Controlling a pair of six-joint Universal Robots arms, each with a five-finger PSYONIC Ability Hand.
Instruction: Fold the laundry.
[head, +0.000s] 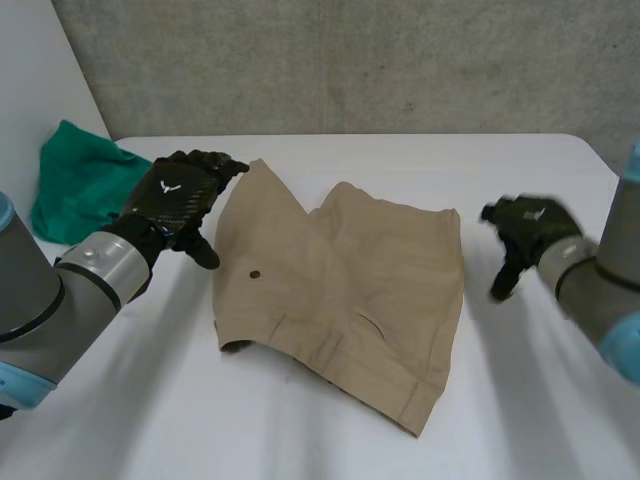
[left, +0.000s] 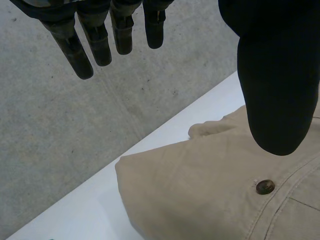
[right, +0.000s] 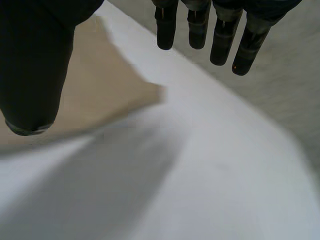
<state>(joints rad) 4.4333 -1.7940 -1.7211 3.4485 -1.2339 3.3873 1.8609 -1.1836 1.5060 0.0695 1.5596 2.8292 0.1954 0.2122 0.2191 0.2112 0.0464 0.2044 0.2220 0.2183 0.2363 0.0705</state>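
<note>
1. A pair of tan shorts (head: 340, 290) lies flat in the middle of the white table (head: 520, 400). A small dark button (head: 254, 273) shows near its left side.
2. The left hand (head: 180, 195) hovers at the shorts' far left corner. Its fingers are straight and spread from the thumb, and it holds nothing (its wrist view looks down on the button and the cloth's edge).
3. The right hand (head: 525, 235) hangs just off the shorts' right edge, over bare table. Its fingers are loose and apart, and it grasps nothing.
4. A crumpled green cloth (head: 75, 180) sits at the table's far left, behind the left arm.
5. Risks, as I judge them:
   - If the left hand pinches only one layer, the fold would come out lopsided.
   - If one hand pulls alone, the shorts could slide or bunch.
   - A wide swing of the left arm might sweep the green cloth off the table.
</note>
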